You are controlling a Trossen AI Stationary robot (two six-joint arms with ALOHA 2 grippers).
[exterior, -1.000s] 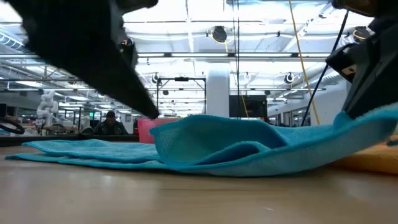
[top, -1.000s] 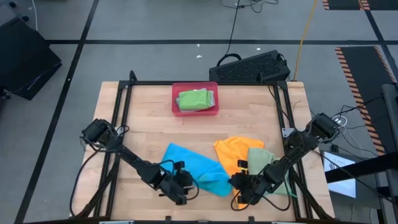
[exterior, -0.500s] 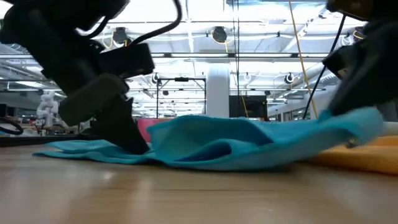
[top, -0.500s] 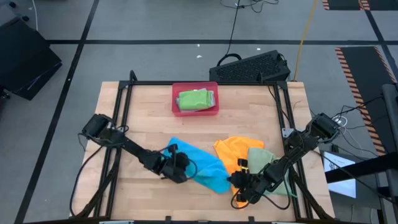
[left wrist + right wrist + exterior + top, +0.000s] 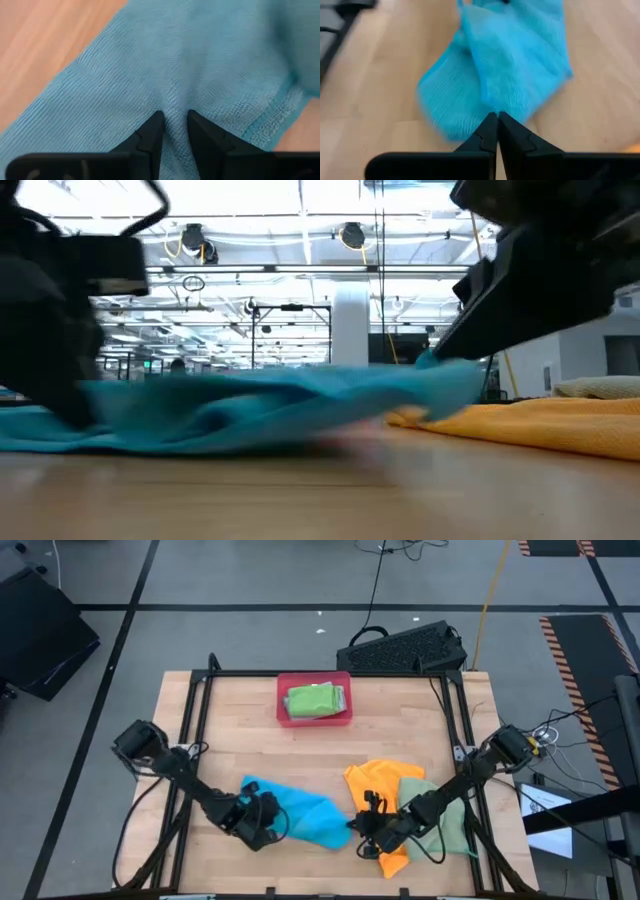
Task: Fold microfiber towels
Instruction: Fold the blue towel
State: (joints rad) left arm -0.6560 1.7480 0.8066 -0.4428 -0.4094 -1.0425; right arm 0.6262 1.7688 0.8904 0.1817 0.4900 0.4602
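Each tool point(image 5: 262, 823) point(image 5: 357, 827) pinches the blue towel point(image 5: 300, 812); tray point(image 5: 283, 690) holds green towel point(image 5: 314, 700)

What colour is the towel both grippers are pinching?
Bright blue towel; the left wrist view shows it best.

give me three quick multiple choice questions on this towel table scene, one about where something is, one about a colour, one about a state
1. Where is the folded green towel?
A. in the pink tray
B. on the keyboard
C. under the blue towel

2. What colour is the towel both grippers hold?
A. orange
B. grey
C. blue

3. How is the right gripper?
A. wide open
B. shut on cloth
C. out of view

Answers: 1 A, it lies inside the pink tray. 2 C, the left gripper and the right gripper pinch the blue towel. 3 B, its fingers meet on the towel's edge.
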